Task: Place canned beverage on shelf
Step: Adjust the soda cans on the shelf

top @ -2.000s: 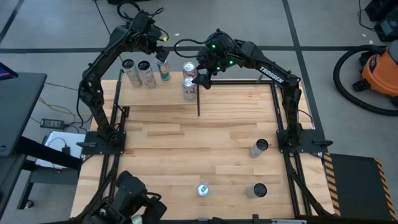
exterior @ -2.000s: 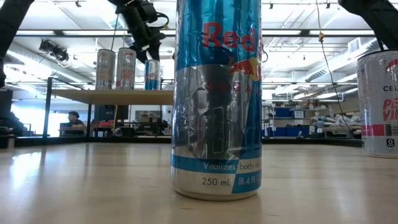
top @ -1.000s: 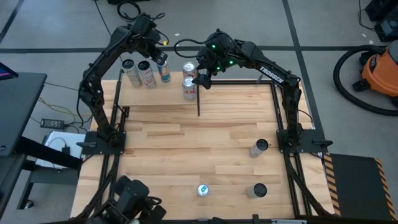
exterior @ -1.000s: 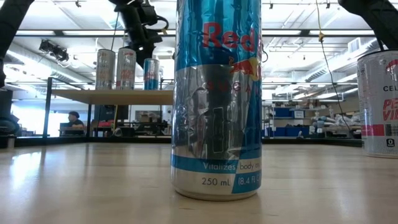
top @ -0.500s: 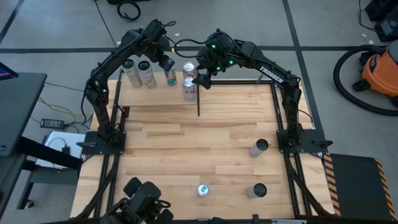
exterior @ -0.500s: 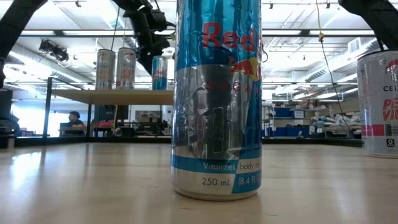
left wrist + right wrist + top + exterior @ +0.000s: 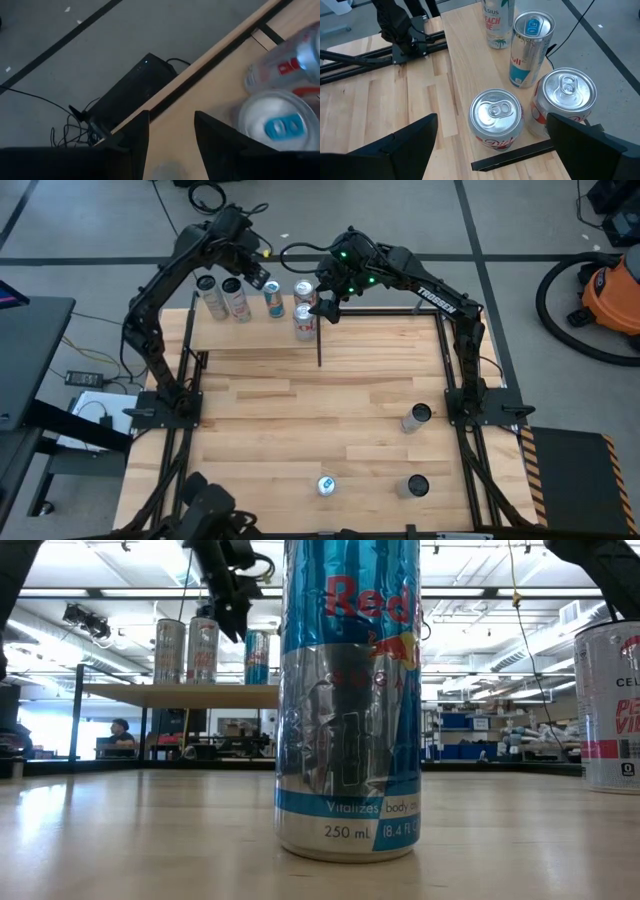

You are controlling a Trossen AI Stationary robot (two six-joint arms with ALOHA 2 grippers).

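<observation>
Raised shelf (image 7: pixel 300 330) at the table's far end carries five upright cans.
Blue canned beverage (image 7: pixel 275 299) stands there, released. Left gripper (image 7: pixel 258 277) hovers just beside it, jaws parted, empty. Right gripper (image 7: pixel 328 310) waits wide open over the two red-and-white cans.

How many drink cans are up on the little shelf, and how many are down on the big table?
Cans on the shelf: 5 (two tall silver ones, a blue one, two red-and-white ones)
Cans on the tabletop: 3 ()
Total: 8
</observation>
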